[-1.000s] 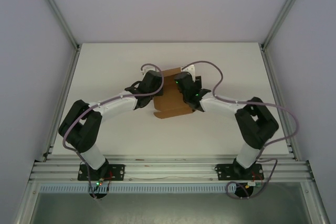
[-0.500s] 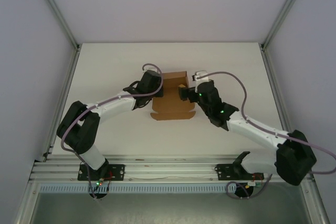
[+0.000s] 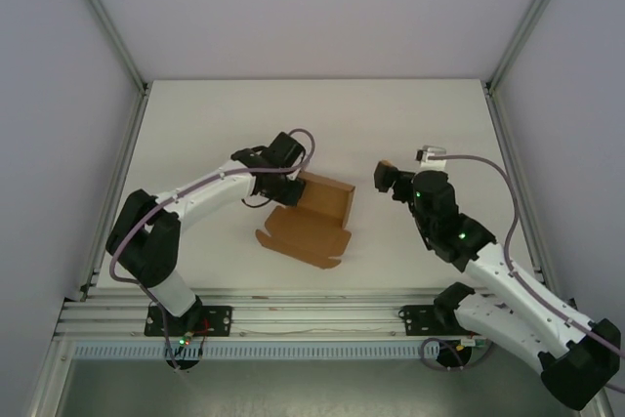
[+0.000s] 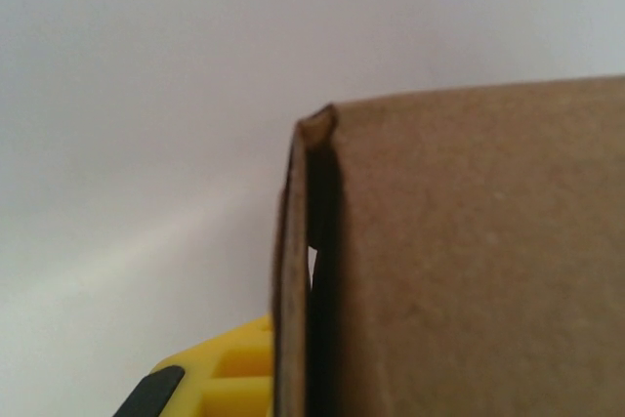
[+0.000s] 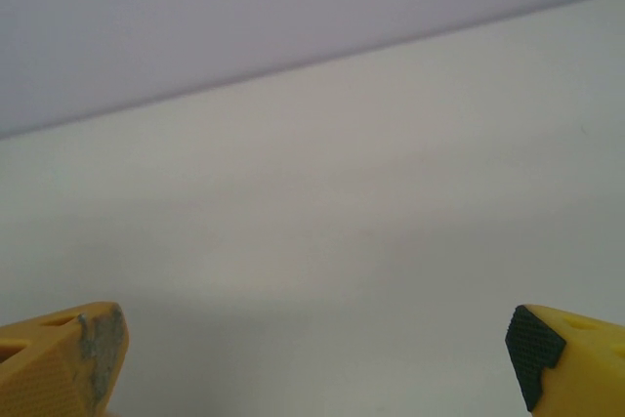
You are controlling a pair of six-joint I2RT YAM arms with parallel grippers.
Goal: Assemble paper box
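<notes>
Brown cardboard, the box (image 3: pixel 311 229) lay half folded on the surface (image 3: pixel 195 134), nearer the left arm (image 3: pixel 195 197). The left fingers (image 4: pixel 229 378) pinched its upright far-left wall; the right fingers (image 5: pixel 552 354) stood spread wide and empty, well apart to its right.

A bare white surface (image 3: pixel 195 124) lies inside a pale enclosure. A ribbed aluminium rail (image 3: pixel 312 312) runs along its near edge. A left post (image 3: pixel 107 21) and a right post (image 3: pixel 527 17) slant up from the far corners, flanking the plain far wall (image 3: pixel 312 7).
</notes>
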